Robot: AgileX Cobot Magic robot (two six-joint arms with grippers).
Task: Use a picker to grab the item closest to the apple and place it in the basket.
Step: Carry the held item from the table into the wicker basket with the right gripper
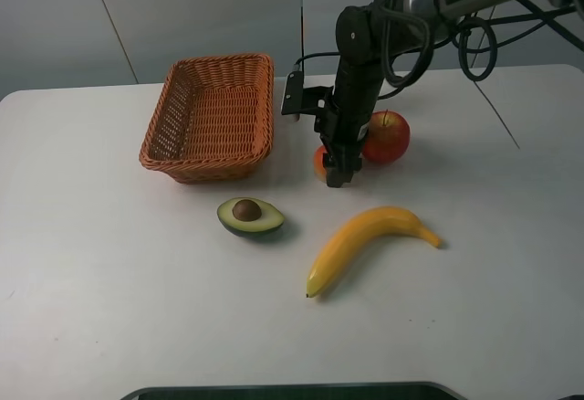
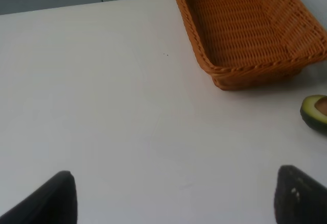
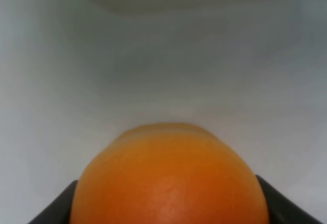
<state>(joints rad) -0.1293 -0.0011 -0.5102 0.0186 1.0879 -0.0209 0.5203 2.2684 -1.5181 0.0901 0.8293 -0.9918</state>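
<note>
A small orange (image 1: pixel 320 158) lies on the white table, touching the left side of the red apple (image 1: pixel 388 137). My right gripper (image 1: pixel 338 173) points straight down over the orange. In the right wrist view the orange (image 3: pixel 168 183) fills the gap between the two dark fingers (image 3: pixel 55 211), which press against its sides, so the right gripper (image 3: pixel 168 206) is shut on it. The woven basket (image 1: pixel 205 164) stands to the left, with nothing in it. My left gripper (image 2: pixel 173 198) hovers open over bare table, with the basket (image 2: pixel 255 75) ahead of it.
A halved avocado (image 1: pixel 250 216) with its pit lies in front of the basket, and its edge shows in the left wrist view as the avocado (image 2: pixel 316 112). A yellow banana (image 1: pixel 365 240) lies in front of the apple. A dark edge (image 1: pixel 292 391) runs along the table's front.
</note>
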